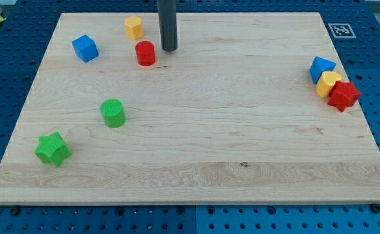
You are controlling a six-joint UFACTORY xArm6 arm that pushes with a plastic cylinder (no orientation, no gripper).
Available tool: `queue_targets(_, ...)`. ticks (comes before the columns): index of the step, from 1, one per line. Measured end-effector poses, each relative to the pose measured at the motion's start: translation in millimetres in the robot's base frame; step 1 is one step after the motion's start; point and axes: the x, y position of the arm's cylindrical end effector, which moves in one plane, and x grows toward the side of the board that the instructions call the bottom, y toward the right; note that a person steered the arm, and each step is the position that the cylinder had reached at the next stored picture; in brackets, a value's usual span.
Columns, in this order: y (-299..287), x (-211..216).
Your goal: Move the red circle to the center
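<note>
Wooden board [242,149] with coloured blocks [113,112]

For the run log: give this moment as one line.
my tip: just right of red circle, gap unclear | red circle: upper left, not centred | step: push pending

A straight, smooth rod [168,25] of dark grey, round in section. It has an even width along its visible length. My tip [169,49] ends blunt and flat.

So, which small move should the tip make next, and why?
Probably my tip should first go round to the upper-left side of the red circle. It now stands just right of the circle and slightly above it, while the board's centre lies toward the lower right. A push from here would send the circle left, away from the centre.
</note>
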Motion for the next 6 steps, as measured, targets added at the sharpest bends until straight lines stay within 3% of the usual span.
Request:
queue_targets(2, -86, -16)
queue_targets(3, -99, -10)
queue_targets(4, -82, 16)
queue_targets(6, -28, 26)
